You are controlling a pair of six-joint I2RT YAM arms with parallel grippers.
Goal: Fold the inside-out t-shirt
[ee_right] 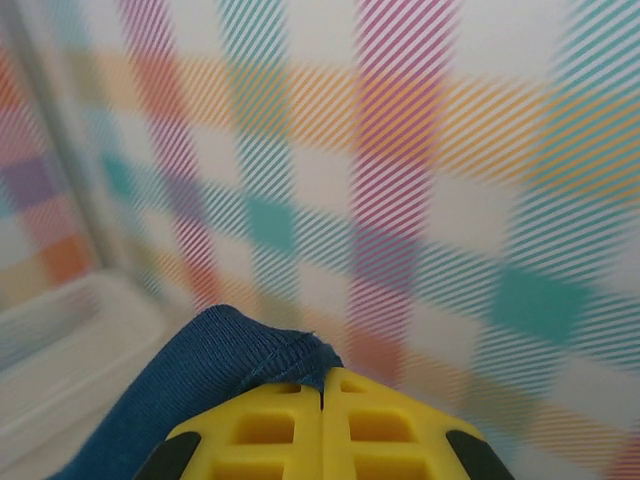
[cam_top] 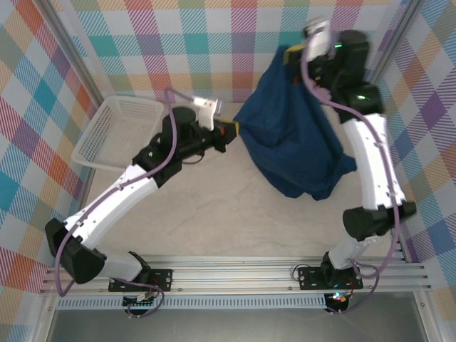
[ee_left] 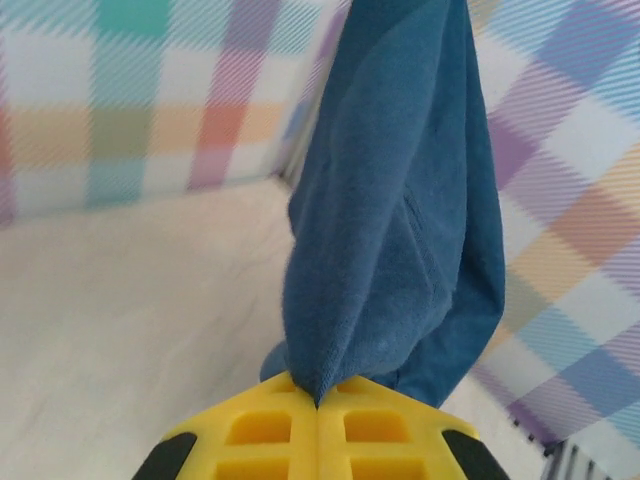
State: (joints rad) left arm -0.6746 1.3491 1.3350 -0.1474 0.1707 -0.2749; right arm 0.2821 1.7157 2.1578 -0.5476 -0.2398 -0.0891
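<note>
navy t-shirt point(cam_top: 296, 135) hanging, long axis downward; both jaws clenched on it — at its edges

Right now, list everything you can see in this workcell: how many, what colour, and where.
t-shirt: one, dark navy blue, hanging right of centre, held up by both grippers
basket: one, white, mesh-walled, far left of the table
table: one, pale cream, underneath it all
plaid walls: three sides, pastel check, left, far and right
rail: one, silver, near edge, carrying both arm bases
left arm: one, white and black, reaching from near left toward centre
right arm: one, white and black, raised at right
left gripper: one, yellow fingers, shut on the t-shirt's left edge
right gripper: one, yellow fingers, shut on the t-shirt's top hem
</note>
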